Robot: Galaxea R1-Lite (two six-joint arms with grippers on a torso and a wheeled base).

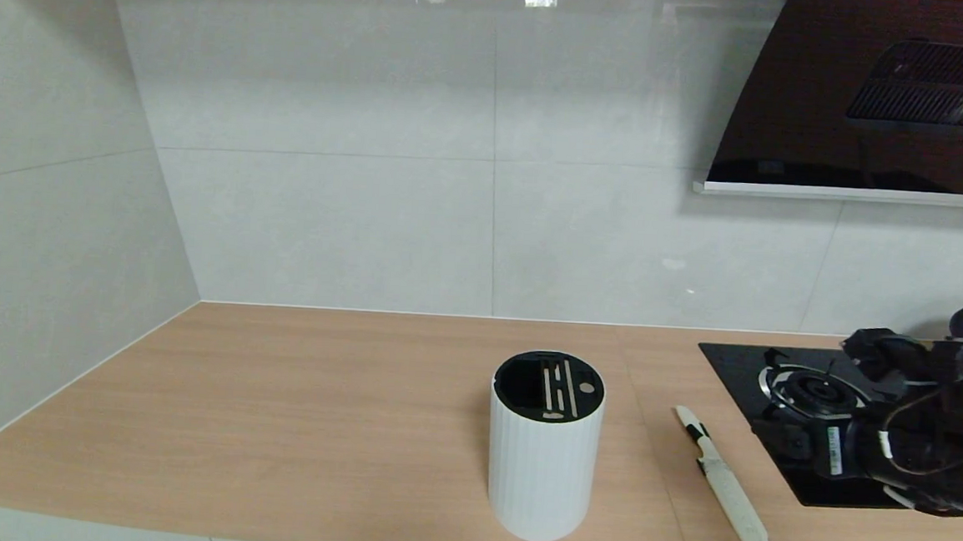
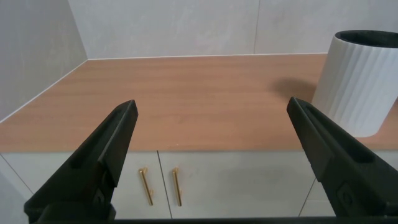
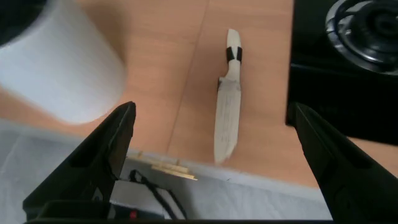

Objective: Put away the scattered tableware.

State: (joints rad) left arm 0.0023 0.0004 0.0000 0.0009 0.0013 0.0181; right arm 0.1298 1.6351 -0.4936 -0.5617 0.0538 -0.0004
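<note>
The wooden counter (image 1: 315,394) fills the lower frame of the head view, with a black stove (image 1: 735,370) at right, a white slotted holder (image 1: 542,467) at lower centre, and the knife (image 1: 723,484) flat between them near the front edge. The right gripper (image 3: 213,112) hovers over the stove, spread wide. The left gripper (image 2: 211,106), equally wide, hangs before the counter front. A loose pinch could skid the knife off that edge, and the stove crowds its right side.
</note>
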